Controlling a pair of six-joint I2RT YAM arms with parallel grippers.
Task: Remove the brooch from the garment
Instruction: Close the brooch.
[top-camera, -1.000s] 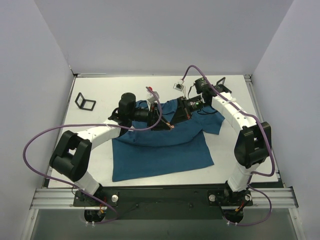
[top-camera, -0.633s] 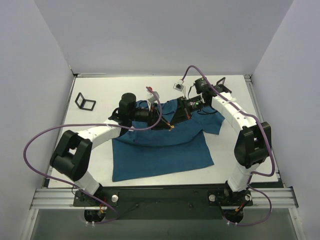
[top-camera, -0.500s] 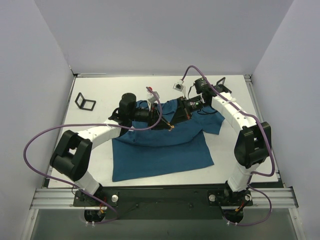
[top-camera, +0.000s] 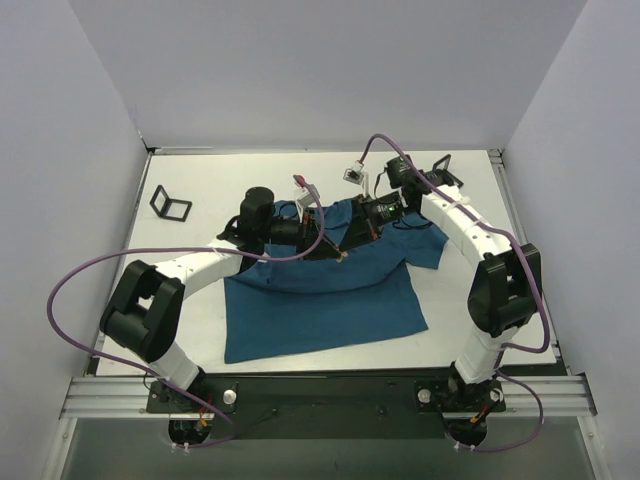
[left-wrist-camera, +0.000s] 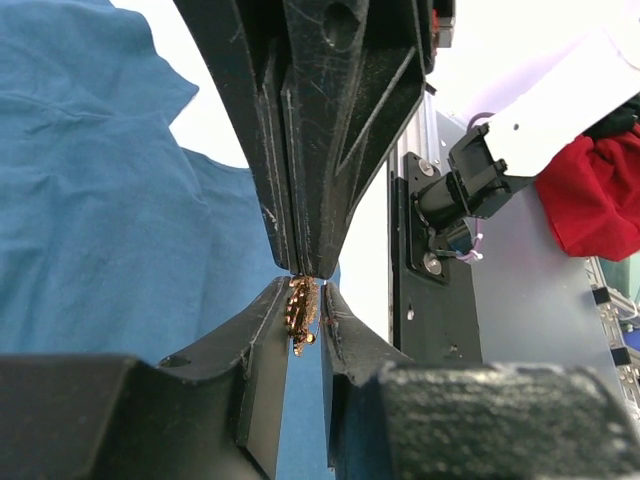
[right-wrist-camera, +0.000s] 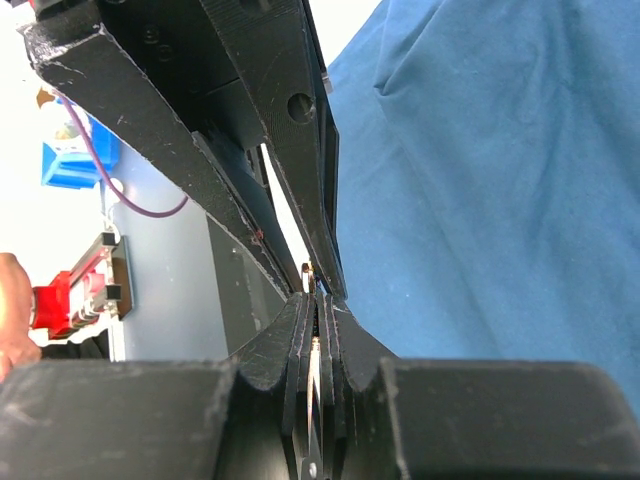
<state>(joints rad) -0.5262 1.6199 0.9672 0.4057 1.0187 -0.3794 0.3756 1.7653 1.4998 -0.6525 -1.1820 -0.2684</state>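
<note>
The dark teal garment (top-camera: 320, 310) lies flat on the white table, its neck end bunched under both grippers. The tiny gold brooch (left-wrist-camera: 302, 308) hangs in front of the blue cloth (left-wrist-camera: 90, 200). My left gripper (left-wrist-camera: 302, 292) comes up from below with its two fingers pressed against the brooch's sides. My right gripper (left-wrist-camera: 305, 268) comes down from above, shut on the brooch's top edge. In the right wrist view my right gripper (right-wrist-camera: 315, 302) is shut with a thin metal strip between its pads and a gold speck of brooch (right-wrist-camera: 308, 268) at its tips. In the top view the grippers meet tip to tip at the brooch (top-camera: 343, 256).
A black square frame (top-camera: 170, 204) stands at the far left of the table and another (top-camera: 441, 165) at the far right. Small white and red parts sit on the grippers. Grey walls close in three sides.
My left gripper's fingers have narrowed onto the brooch. The right wrist has shifted slightly left and down; the garment lies as before.
</note>
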